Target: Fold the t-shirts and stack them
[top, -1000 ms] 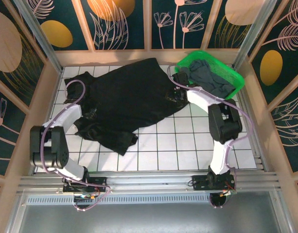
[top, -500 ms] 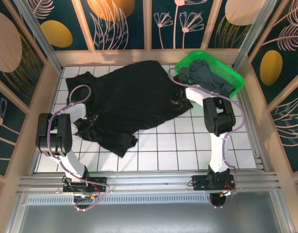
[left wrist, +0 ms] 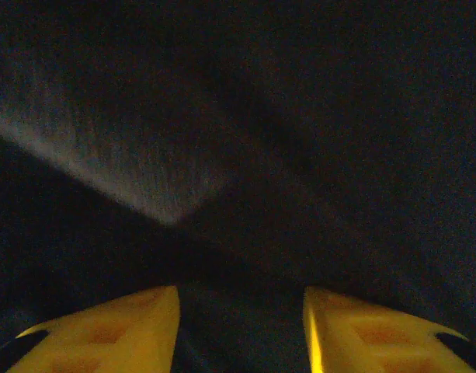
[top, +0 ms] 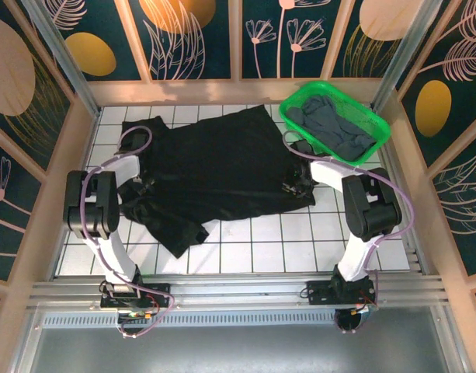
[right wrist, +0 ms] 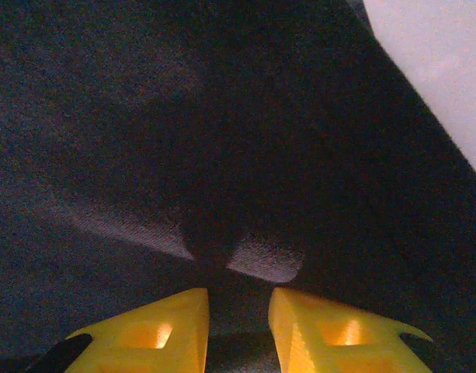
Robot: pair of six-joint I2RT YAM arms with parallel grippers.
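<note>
Plain black cloth t-shirt [top: 214, 167]; right gripper [right wrist: 238, 299] narrow, pinching its 3 o'clock edge; left gripper [left wrist: 241, 303] half-wide at 9 o'clock

Left pincer [left wrist: 239, 299], right pincer [right wrist: 238, 299] — both low.

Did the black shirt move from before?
Yes. The black shirt slid right and toward the near edge: its right corner now lies in front of the green basket, no longer beside it.
</note>
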